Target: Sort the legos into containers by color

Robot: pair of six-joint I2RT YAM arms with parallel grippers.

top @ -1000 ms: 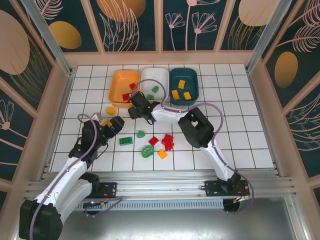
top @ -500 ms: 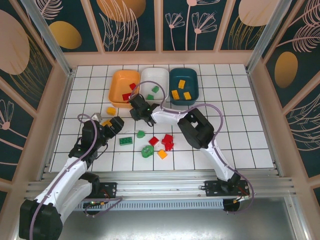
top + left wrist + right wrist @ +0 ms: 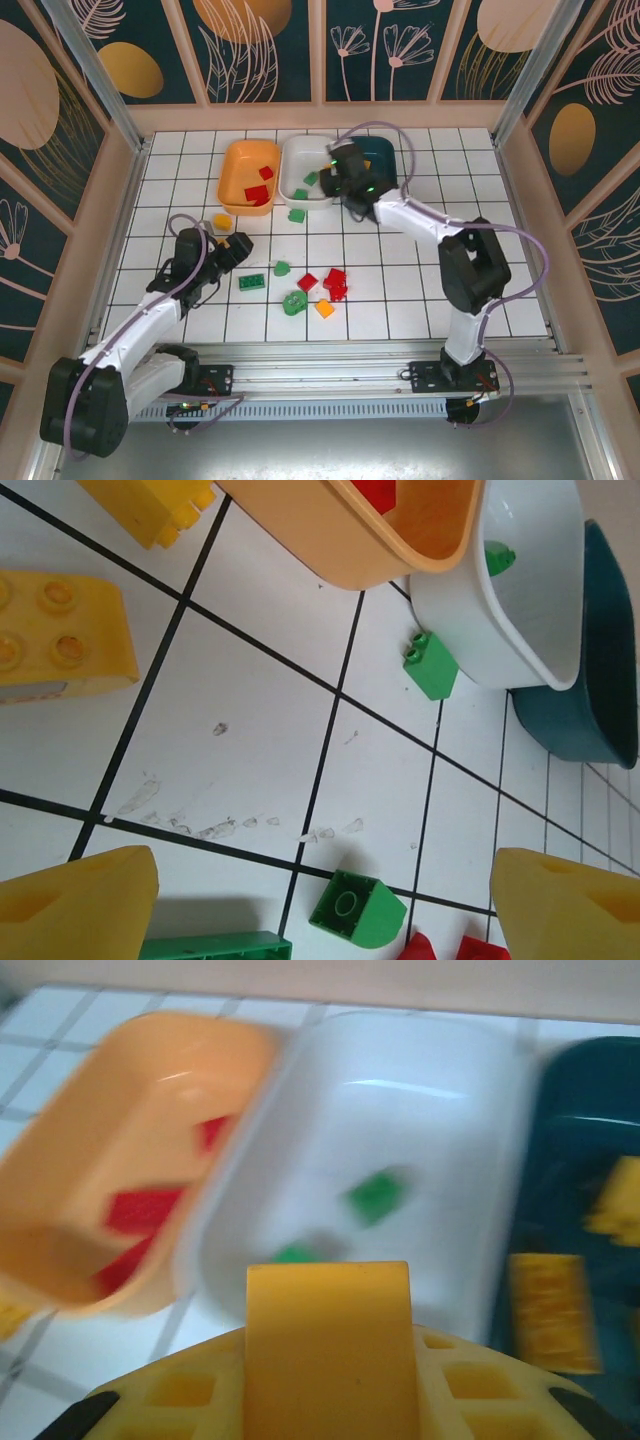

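Since the earlier frame the right arm has swung away from the floor in front of the orange container (image 3: 240,165) and now reaches over the white container (image 3: 298,158) and the dark teal container (image 3: 388,160). The three stand side by side, walls touching, at the far side of the tiled table (image 3: 480,230). The move uncovers a small green brick (image 3: 297,213) lying just in front of the white container. The left arm has shifted only slightly. The right gripper (image 3: 328,1310) shows its yellow fingers partly closed, most likely pinching a yellow brick. The left gripper (image 3: 322,890) has its jaws wide apart and holds nothing, low over the tiles beside two loose yellow bricks (image 3: 60,630). Red bricks (image 3: 257,194) lie in the orange container, green bricks (image 3: 301,194) in the white, and yellow-orange bricks (image 3: 553,1310) in the teal. A loose cluster (image 3: 335,283) of red, green and orange bricks lies unchanged mid-table. The containers are glossy moulded plastic, rounded rectangles with smooth rims. The bricks are hard and studded, and one green piece is sloped. The tiles are glazed white with dark joints and faint scuffs.
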